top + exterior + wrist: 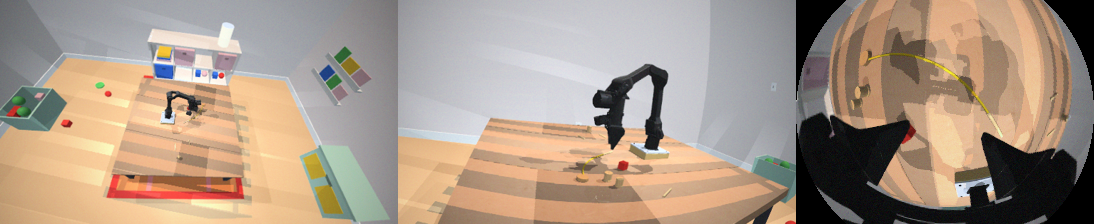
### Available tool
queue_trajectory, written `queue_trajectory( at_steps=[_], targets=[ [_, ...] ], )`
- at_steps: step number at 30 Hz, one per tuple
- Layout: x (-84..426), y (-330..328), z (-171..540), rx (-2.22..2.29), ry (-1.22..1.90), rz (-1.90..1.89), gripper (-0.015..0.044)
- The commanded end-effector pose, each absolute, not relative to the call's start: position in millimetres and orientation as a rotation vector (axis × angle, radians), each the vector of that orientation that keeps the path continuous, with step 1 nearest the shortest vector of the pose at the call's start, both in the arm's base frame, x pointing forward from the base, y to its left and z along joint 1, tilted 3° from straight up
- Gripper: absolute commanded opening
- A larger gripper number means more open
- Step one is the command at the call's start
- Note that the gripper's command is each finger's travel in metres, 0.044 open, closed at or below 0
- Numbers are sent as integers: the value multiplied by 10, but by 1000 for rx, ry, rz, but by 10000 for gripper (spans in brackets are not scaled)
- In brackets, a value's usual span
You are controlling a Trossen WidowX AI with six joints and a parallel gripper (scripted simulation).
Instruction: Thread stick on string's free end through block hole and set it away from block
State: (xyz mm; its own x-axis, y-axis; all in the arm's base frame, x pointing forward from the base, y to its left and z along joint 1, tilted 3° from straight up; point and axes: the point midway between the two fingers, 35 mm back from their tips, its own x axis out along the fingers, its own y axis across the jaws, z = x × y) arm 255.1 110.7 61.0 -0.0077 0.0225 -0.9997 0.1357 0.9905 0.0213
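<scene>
The block appears to be the red cube (pixel 623 165), sitting on the table; its hole cannot be made out. In the wrist view the red block (pixel 910 134) is mostly hidden behind the left finger. The round wooden button (pixel 582 177) (pixel 865 57) lies on the table. The yellow string (pixel 588 162) (pixel 941 65) curves from it to the pale stick (pixel 608 153) (pixel 996 125), clear of the block. My gripper (pixel 612 148) (pixel 946 130) is open and empty above the table. In the wrist view the stick's end shows just right of the right fingertip.
Two small wooden cylinders (pixel 608 176) (pixel 619 182) stand near the button. A loose stick (pixel 667 192) lies toward the near right edge. Farther back are a small cylinder (pixel 589 129) and two loose sticks (pixel 580 137) (pixel 602 135). The arm's base plate (pixel 660 154) is behind the block.
</scene>
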Motion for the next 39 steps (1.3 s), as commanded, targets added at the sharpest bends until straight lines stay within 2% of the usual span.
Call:
queue_trajectory(
  at_steps=[1, 10, 20, 39],
  targets=[
    [2562, 707, 558, 864, 1408, -872, 440],
    [2563, 488, 553, 1307, 1152, -1326, 440],
    [2547, 282, 547, 1753, 731, -1784, 440],
    [2546, 270, 547, 1778, 700, -1810, 440]
  ],
)
